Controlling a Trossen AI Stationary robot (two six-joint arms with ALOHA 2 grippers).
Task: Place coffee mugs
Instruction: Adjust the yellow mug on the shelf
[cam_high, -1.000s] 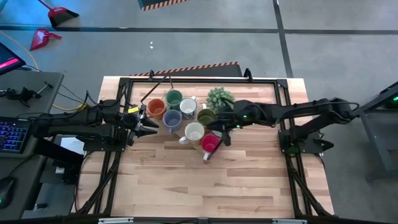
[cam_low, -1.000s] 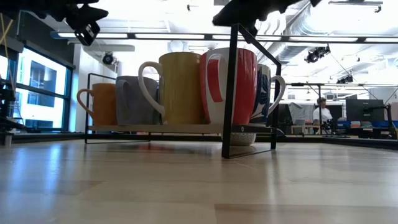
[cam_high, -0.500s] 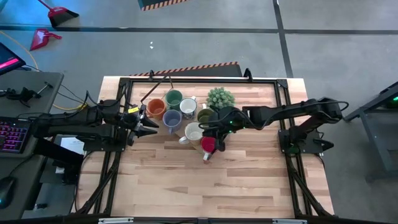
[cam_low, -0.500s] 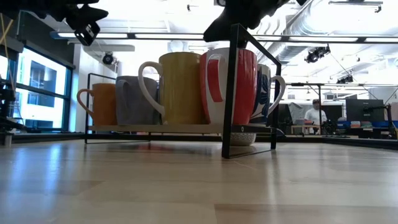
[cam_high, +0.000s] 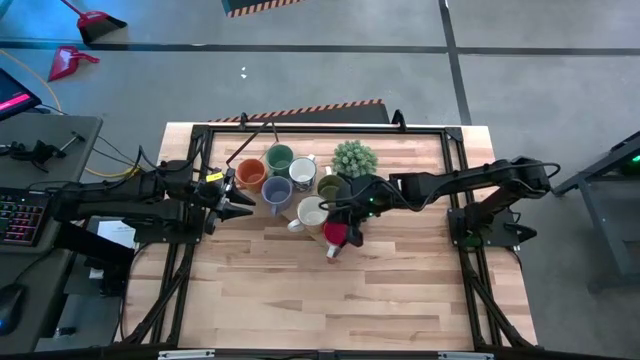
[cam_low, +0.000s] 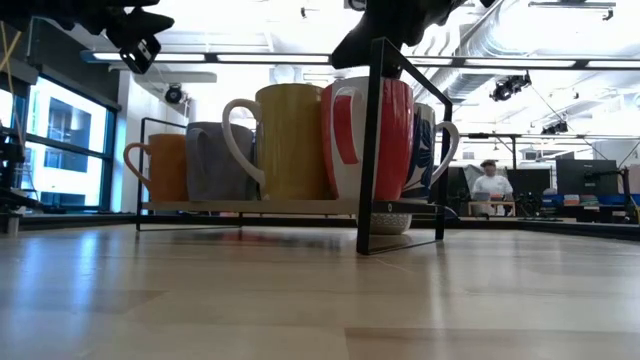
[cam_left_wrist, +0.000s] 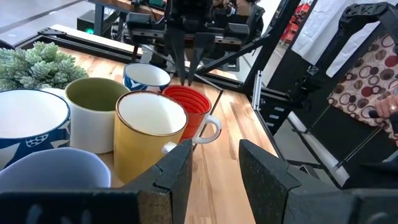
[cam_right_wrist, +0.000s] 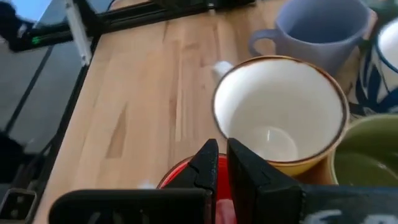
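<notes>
right end effector (cam_high: 349, 222) hovers, fingers together, above the red mug (cam_high: 337, 232) at the cluster's near edge on the rack; it should part wider before gripping the rim. left end effector (cam_high: 243, 200) waits parted beside the orange mug (cam_high: 250, 174).

No readable text, label, brand or number anywhere: mugs, arms, tabletop and room beyond carry nothing legible. Striped hazard tape by the far edge bears no words.

Glossy ceramic mugs (cam_left_wrist: 151, 134); matt wooden table (cam_high: 350, 290); black metal rack (cam_low: 371, 150).
</notes>
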